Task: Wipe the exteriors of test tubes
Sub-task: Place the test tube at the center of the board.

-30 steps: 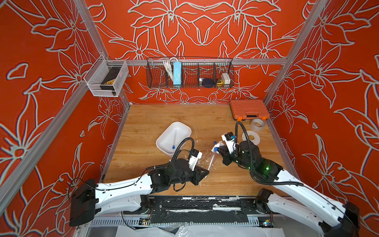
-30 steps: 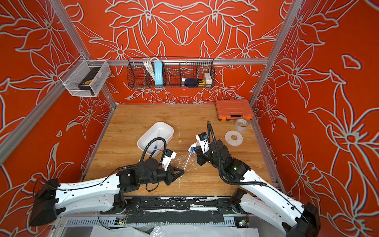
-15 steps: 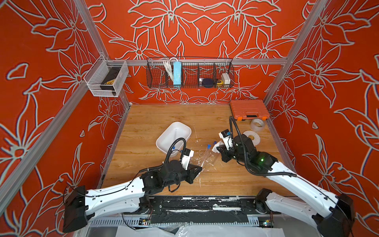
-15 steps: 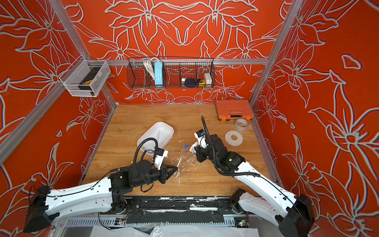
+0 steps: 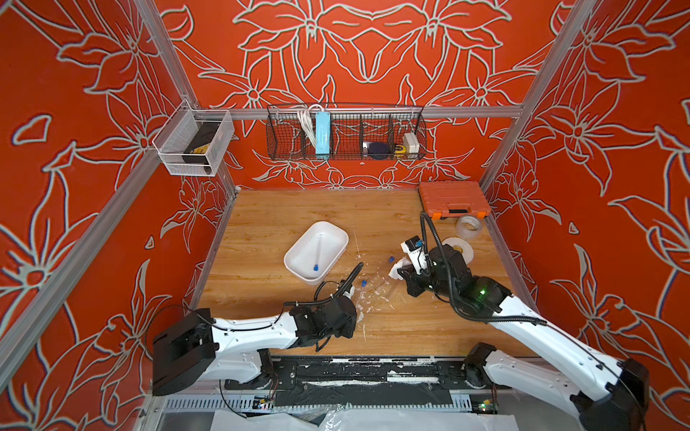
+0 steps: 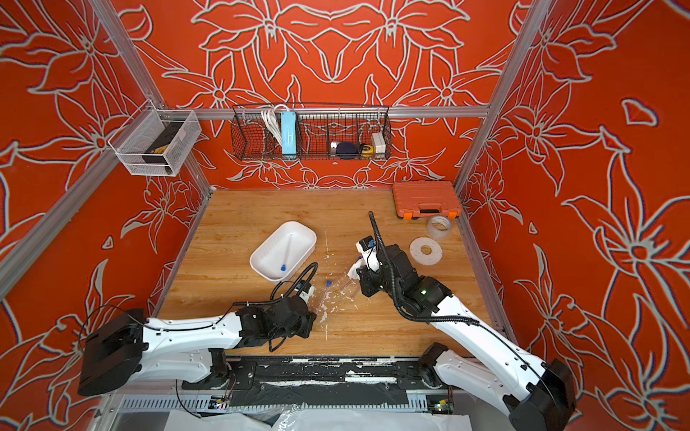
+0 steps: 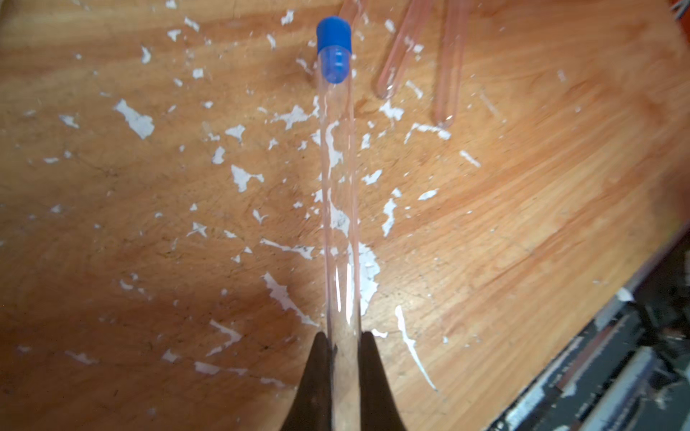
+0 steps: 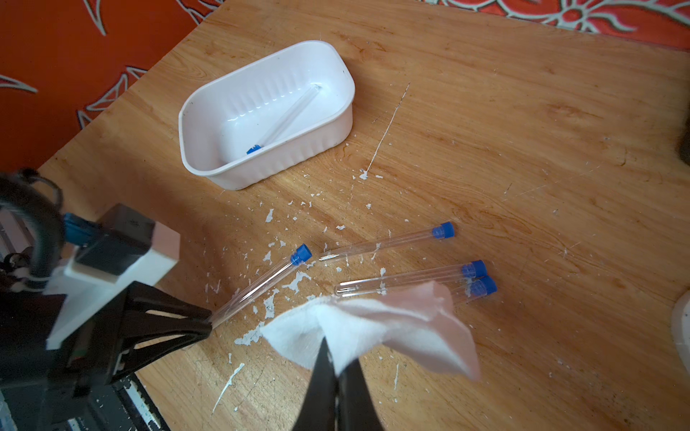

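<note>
1. Left tool [image 7: 342, 337] is clamping tight on the closed bottom end of one test tube [image 7: 338, 186]. I am gripping it there so that nearly its whole length, up to the blue cap [image 7: 333, 48], is sticking out bare for wiping.
2. Right tool [image 8: 338, 358] is pinching shut on a fold of the white tissue [image 8: 373, 328]. Its loose flaps are hanging free, which I judge is for wrapping them around a tube.
3. That tissue is hovering apart from the held tube, above three more capped tubes [image 8: 384, 244] lying close together on the worktop [image 8: 522, 149]. It is partly hiding one of them.
4. One fifth tube [image 8: 287, 115] is lying inside the white tray [image 8: 347, 93], well apart from the others. I am guessing the tray is serving as the place for finished ones.
5. Whether the held tube's cap is touching the worktop, I cannot tell.
6. I am judging the next need to be bringing tissue and held tube together.
</note>
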